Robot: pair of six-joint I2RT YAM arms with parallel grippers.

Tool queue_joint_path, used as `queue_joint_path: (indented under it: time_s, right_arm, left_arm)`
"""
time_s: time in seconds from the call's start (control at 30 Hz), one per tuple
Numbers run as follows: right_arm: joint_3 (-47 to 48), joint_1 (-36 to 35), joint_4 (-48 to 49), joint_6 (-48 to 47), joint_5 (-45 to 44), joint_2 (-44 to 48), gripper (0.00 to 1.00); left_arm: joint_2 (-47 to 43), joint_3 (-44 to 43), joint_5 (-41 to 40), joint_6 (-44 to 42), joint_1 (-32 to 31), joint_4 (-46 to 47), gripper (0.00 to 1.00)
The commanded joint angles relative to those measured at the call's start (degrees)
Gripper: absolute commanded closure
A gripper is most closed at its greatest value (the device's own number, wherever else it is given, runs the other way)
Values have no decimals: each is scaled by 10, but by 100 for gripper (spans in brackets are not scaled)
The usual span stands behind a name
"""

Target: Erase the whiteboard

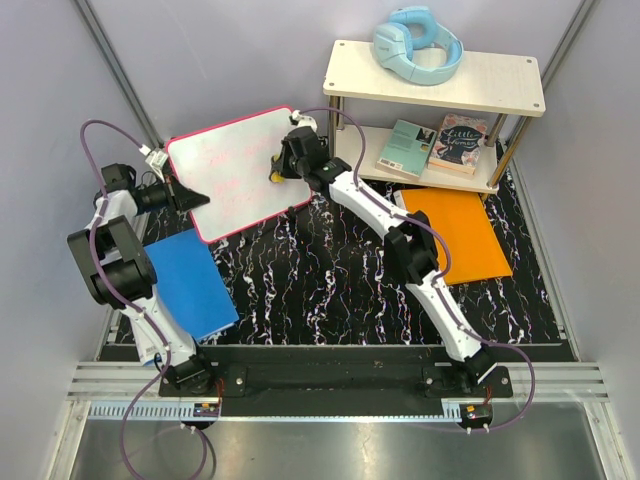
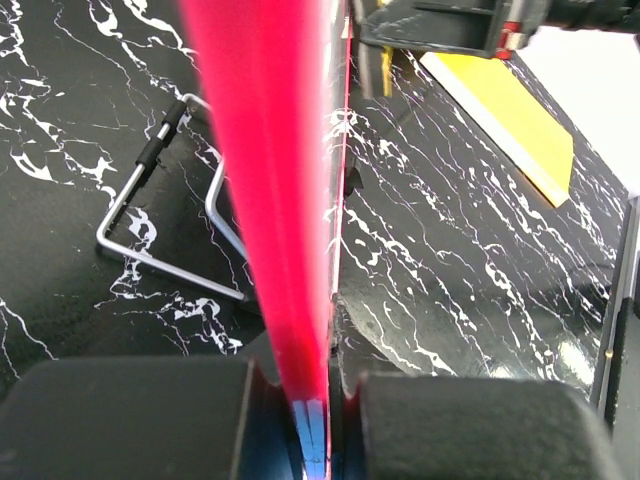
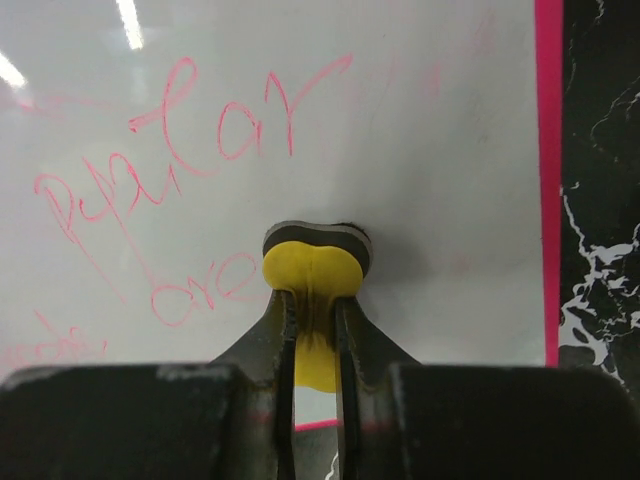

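Note:
The whiteboard (image 1: pixel 240 170), white with a pink-red rim and pink scribbles, stands tilted at the back left of the mat. My left gripper (image 1: pixel 188 197) is shut on its left edge; in the left wrist view the pink rim (image 2: pixel 275 200) runs edge-on between my fingers. My right gripper (image 1: pixel 276 168) is shut on a yellow eraser (image 3: pixel 312 275) with a dark felt face, pressed against the board (image 3: pixel 420 150). Pink writing (image 3: pixel 180 140) lies left of the eraser; the area to its right shows only faint traces.
A blue folder (image 1: pixel 193 282) lies below the board at left, an orange folder (image 1: pixel 455 235) at right. A two-tier shelf (image 1: pixel 437 80) carries headphones (image 1: pixel 417 44) and books (image 1: pixel 432 146). A wire stand (image 2: pixel 160 215) lies behind the board.

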State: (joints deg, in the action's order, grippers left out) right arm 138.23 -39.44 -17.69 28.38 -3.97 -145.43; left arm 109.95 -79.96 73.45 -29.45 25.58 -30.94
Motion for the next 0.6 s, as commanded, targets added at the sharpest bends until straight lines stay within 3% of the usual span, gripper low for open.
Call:
queue_joint_path:
  time_s: [0.0, 0.27, 0.57]
  right_arm:
    - [88, -3, 41, -43, -86, -32, 100]
    - [83, -23, 81, -79, -85, -43, 100]
    - [91, -112, 71, -147, -116, -71, 100]
  left_arm:
    - [35, 43, -461, -162, -8, 1, 100]
    - [33, 46, -475, -172, -9, -1, 100]
    - [32, 47, -480, -163, -19, -3, 100]
